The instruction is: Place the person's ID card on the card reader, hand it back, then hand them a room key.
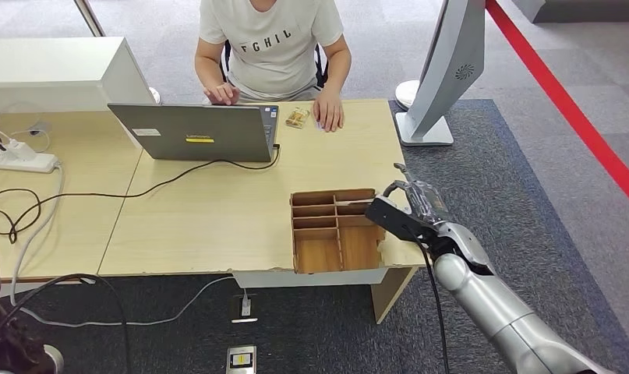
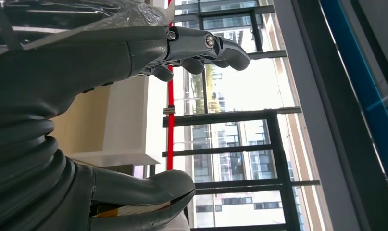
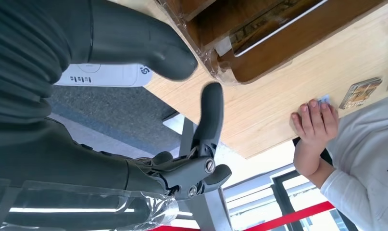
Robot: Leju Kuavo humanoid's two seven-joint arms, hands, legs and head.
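Far left on the pale wood worktop: a white power strip with black cables trailing toward the open grey laptop. The laptop faces the seated person in a white T-shirt, presumably so they can work it from their side.

Left hand: seen in the left wrist view, raised, facing windows. Fingers curled in loosely, apart from the thumb. A pale sliver shows by the thumb base; cannot tell whether it is held or background.

Centre, far edge: small stack of patterned brown cards just beside the person's hand, which rests flat on the worktop. A small pale card peeks out at that hand's fingertips in the right wrist view; probably the ID card, kept within the person's reach for hand-over. Judgement only, too small to confirm.

Near edge: brown wooden divided tray, compartments open toward the robot, likely there to keep room keys sorted and reachable. One thin card lies in a compartment.

Right hand: hovers at the tray's right rim. Fingers apart, one extended, thumb spread, nothing between them. The tray card lies near the fingers, not touching; the suspected ID card is well apart, across the worktop.

Right of worktop: white-grey stand on the carpet.
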